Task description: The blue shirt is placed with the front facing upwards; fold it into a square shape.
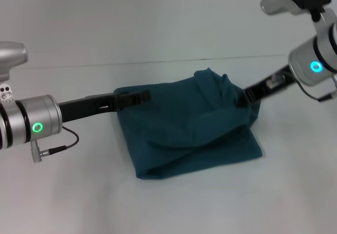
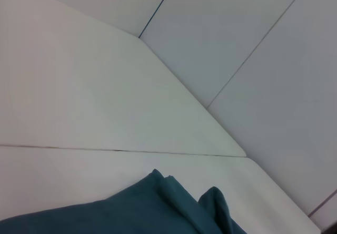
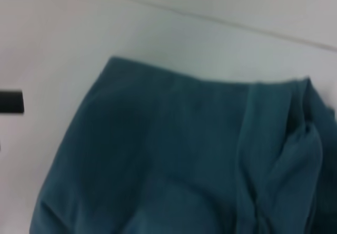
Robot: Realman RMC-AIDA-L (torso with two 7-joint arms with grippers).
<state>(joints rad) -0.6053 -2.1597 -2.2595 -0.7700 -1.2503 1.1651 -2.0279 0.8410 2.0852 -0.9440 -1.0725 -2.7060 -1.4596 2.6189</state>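
- The blue shirt [image 1: 184, 128] lies on the white table [image 1: 158, 23] in front of the robot, already doubled into a rough, thick rectangle with no lettering showing.
- Its near edge is a rounded fold; the far right corner rises in a crumpled hump, while the left part lies flatter.
- The left gripper [image 1: 138, 97] reaches in from the left and sits at the shirt's far left corner, its dark fingers well above the cloth edge.
- The fingers are wide apart there, clear of the fabric; they do not pinch the cloth.
- The right gripper [image 1: 243, 99] comes in from the right, and its tip is buried in the raised bunch of fabric at the far right corner.
- The cloth gathers up around that tip, which reads as a pinch, jaws closed onto the shirt.
- In the left wrist view only a bunched edge of the shirt [image 2: 158, 207] shows against the table.
- In the right wrist view the shirt [image 3: 174, 160] fills the lower part of the frame, smooth on one side and creased into folds on the other.
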